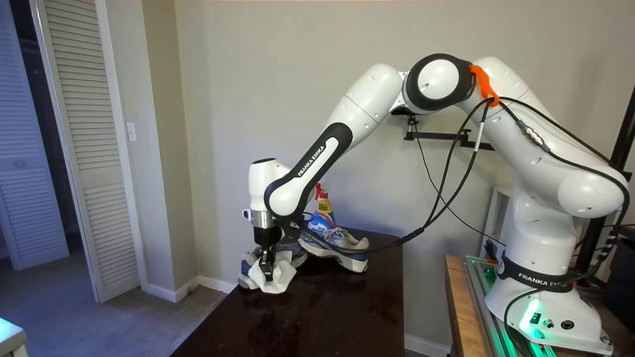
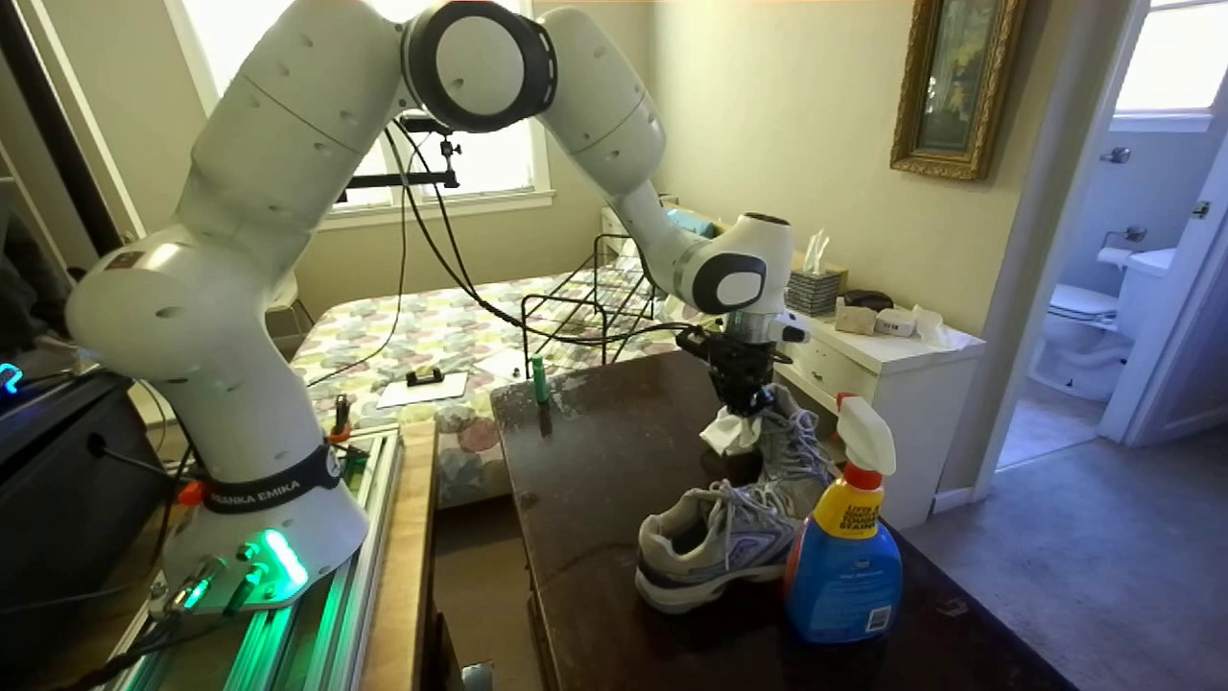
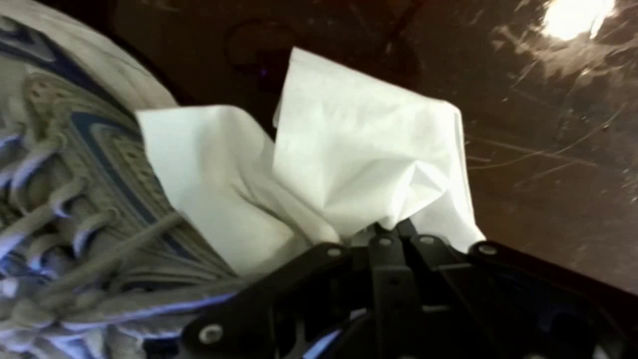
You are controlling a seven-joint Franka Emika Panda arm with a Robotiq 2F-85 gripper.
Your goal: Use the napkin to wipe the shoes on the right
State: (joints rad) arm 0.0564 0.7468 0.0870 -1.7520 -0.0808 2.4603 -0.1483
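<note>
The crumpled white napkin is held by my gripper low over the dark table. It also shows in an exterior view and spreads ahead of the fingers in the wrist view. The gripper is shut on it, its fingertips partly covered by the paper. One grey-and-white shoe stands right beside the napkin, which overlaps its side in the wrist view. I cannot tell how firmly they touch. The pair's other shoe stands closer to the spray bottle, and it also shows in an exterior view.
A blue, red and yellow spray bottle stands on the dark table close to the shoes. A green cylinder stands at the table's edge. A white dresser with a tissue box is beyond the table. Cables hang from the arm.
</note>
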